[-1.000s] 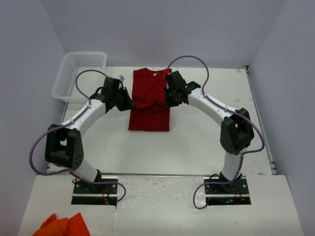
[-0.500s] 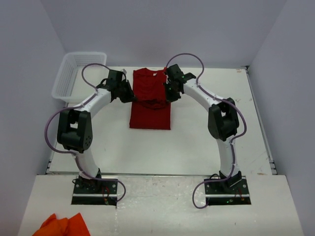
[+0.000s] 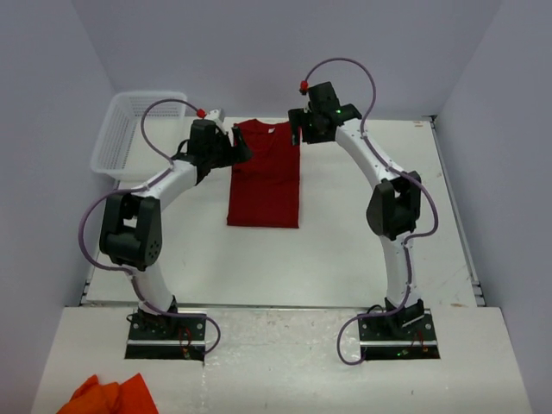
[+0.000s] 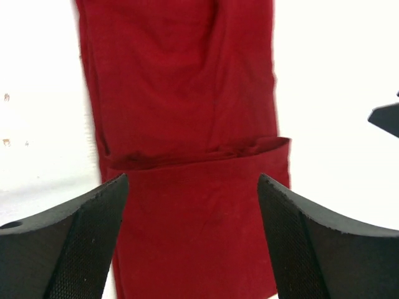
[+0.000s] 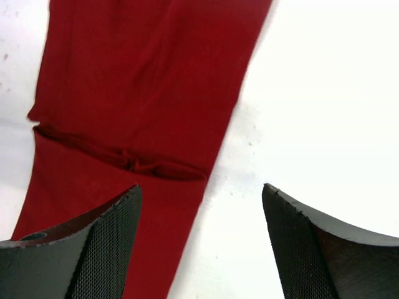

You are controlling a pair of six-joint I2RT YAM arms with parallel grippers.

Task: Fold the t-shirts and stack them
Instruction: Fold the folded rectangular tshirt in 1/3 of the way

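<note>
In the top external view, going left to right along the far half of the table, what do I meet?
White basket → left gripper → red t-shirt → right gripper.

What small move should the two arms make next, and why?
Probably close the left pincer and right pincer above the far end of the dark red cotton t-shirt: both hang open there, and it lies as a long narrow strip.

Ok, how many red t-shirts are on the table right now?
1: the red t-shirt lies in a narrow folded strip at the far middle of the table. Another could be hidden beneath it.
</note>
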